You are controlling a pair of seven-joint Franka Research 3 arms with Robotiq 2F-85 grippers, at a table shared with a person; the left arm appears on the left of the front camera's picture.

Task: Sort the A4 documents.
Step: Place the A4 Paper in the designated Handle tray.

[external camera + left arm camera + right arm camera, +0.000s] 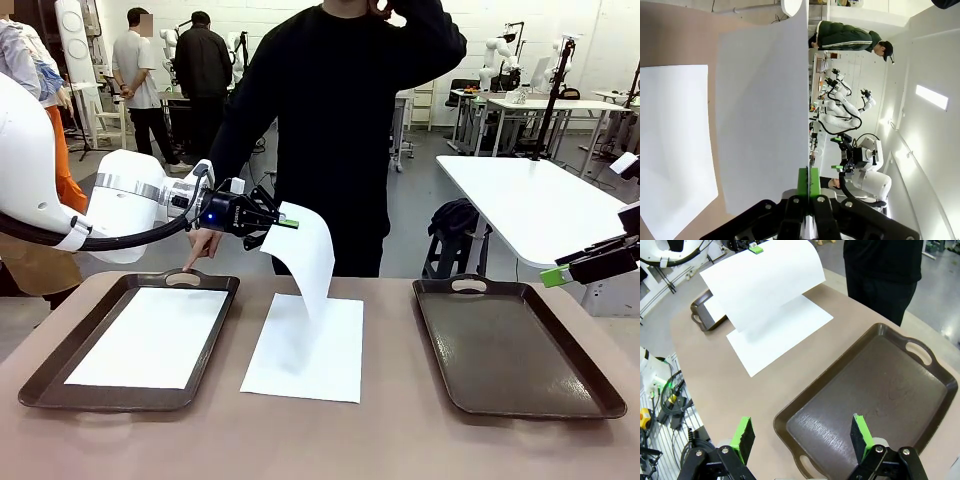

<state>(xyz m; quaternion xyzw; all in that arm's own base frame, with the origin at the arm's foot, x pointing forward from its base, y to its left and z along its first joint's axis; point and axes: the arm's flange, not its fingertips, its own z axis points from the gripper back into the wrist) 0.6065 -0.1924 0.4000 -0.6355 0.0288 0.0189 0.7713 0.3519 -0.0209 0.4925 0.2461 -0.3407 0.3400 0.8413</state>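
left jaws, pinched shut on the top edge of an a4 sheet, hang it long-axis down just right of the left tray (nearer this arm); right jaws gape empty.

Pretty clearly a robotics lab, not an office. There's a white robot arm working at the brown desk. Behind it are rows of white tables on a bare grey floor. Also a black stand, cables and a yellow box down by the desk, plain white walls, and people standing about.
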